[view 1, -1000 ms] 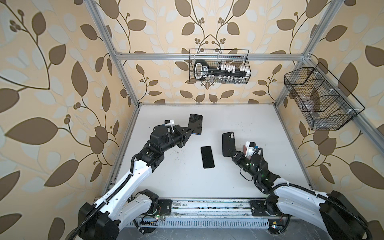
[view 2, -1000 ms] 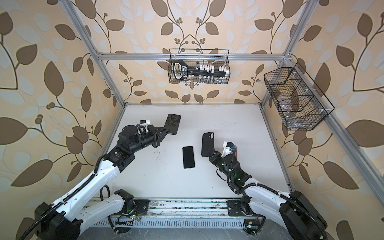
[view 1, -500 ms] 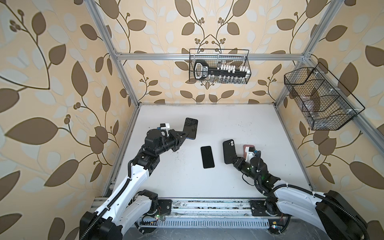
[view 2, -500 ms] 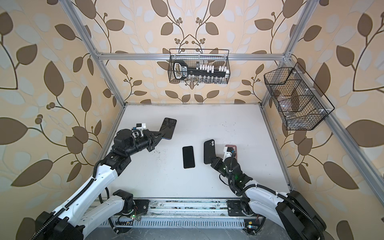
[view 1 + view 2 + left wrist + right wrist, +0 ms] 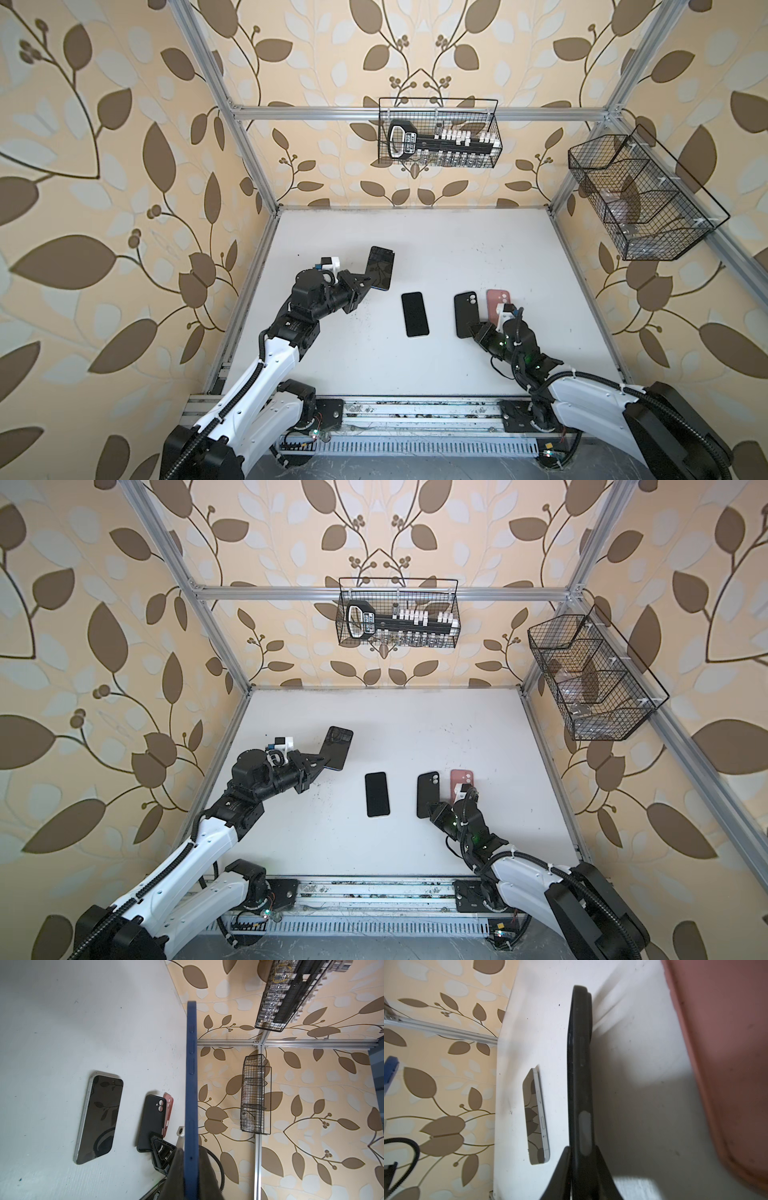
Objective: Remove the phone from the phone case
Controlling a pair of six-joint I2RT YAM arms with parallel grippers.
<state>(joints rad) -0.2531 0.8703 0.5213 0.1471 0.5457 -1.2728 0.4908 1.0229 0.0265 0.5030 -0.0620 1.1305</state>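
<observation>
Firmly, left gripper clamps the blue-cased phone; right gripper straddles the black case, whether gripping it or not cannot be told.

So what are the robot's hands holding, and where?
The left gripper clamps the blue-cased phone by one end, off the table. The right gripper straddles one end of the flat black phone case; whether it grips cannot be told.
</observation>
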